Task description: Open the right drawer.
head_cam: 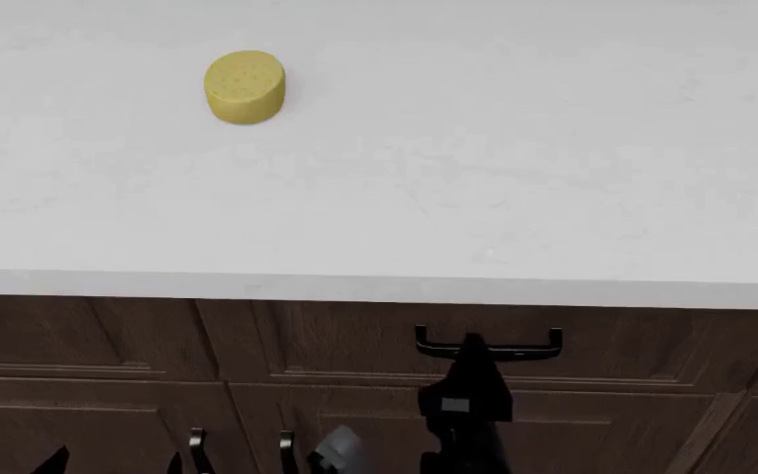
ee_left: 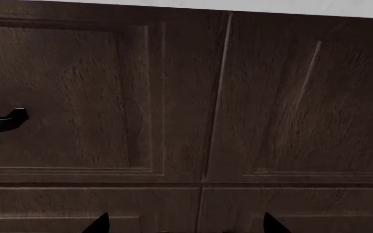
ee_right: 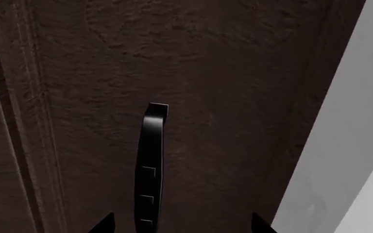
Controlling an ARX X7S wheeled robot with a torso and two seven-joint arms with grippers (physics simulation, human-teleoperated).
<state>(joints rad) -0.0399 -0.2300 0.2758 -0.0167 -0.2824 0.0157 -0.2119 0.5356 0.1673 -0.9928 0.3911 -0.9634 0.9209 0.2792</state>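
Countertop (head_cam: 485, 197) serves as my landmark: the right drawer (head_cam: 352, 346) sits directly below its front edge, fully shut, so I judge the step to be approach to grasp. Right arm reaches up to the drawer's handle (head_cam: 489, 345), with the right gripper (ee_right: 180, 224) spread, fingertips either side of the bar. Next I must close squarely, then pull straight out. Left gripper (ee_left: 185, 224), lower, is spread and empty.
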